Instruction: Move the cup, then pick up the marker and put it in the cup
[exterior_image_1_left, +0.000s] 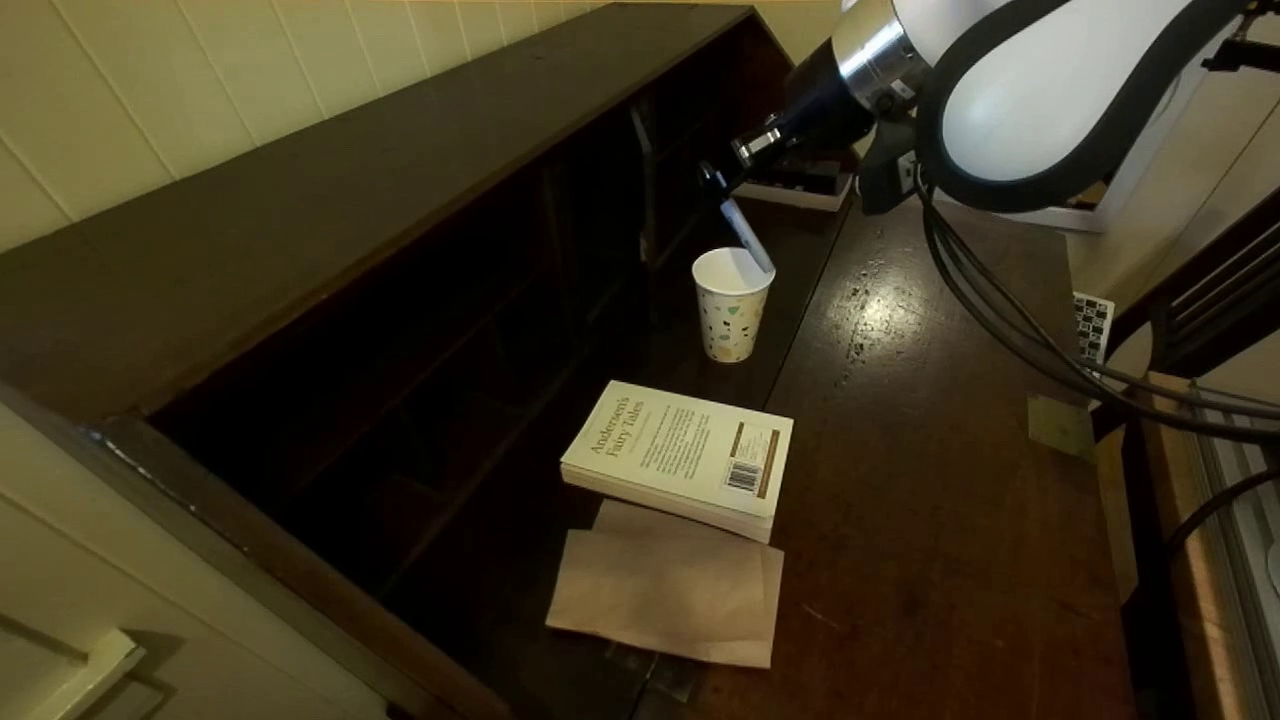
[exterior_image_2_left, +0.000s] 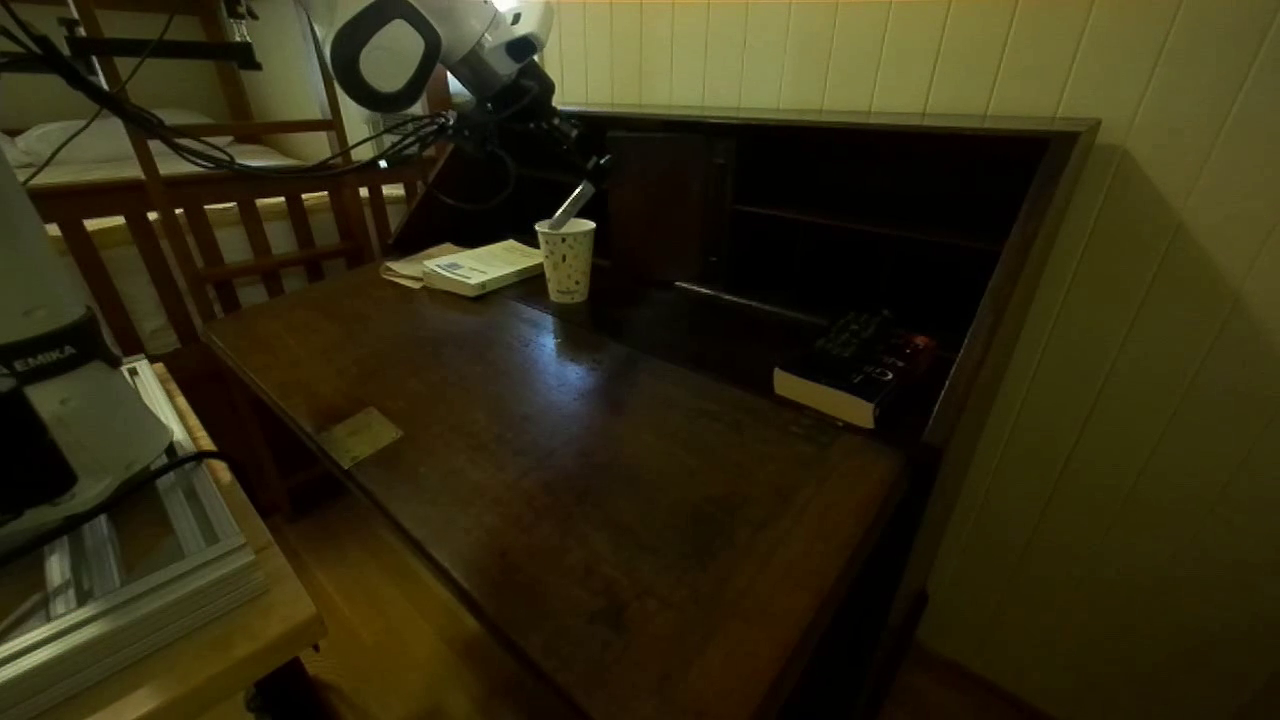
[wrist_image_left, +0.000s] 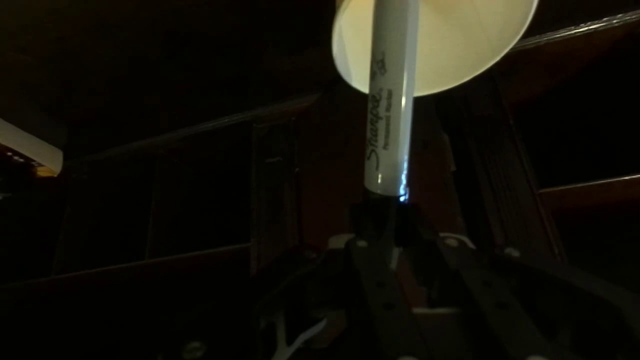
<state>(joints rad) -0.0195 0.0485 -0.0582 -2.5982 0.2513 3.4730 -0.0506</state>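
The white paper cup (exterior_image_1_left: 729, 325) with coloured speckles stands upright on the dark desk; it also shows in an exterior view (exterior_image_2_left: 568, 262) and, mouth only, in the wrist view (wrist_image_left: 465, 45). The marker (wrist_image_left: 392, 100) is grey-white with Sharpie lettering and shows in both exterior views (exterior_image_1_left: 747, 236) (exterior_image_2_left: 572, 205). My gripper (wrist_image_left: 387, 215) is shut on the marker's dark end, above the cup (exterior_image_1_left: 712, 180) (exterior_image_2_left: 598, 170). The marker slants down, its free end at the cup's rim. I cannot tell how far it reaches inside.
A white book (exterior_image_1_left: 690, 460) lies near the cup, with folded brown paper (exterior_image_1_left: 670, 590) beside it. A dark thick book (exterior_image_2_left: 850, 370) lies toward the desk's far end. The shelf unit's dark compartments (exterior_image_2_left: 870, 190) rise along the back. Cables (exterior_image_1_left: 1000, 310) hang from the arm.
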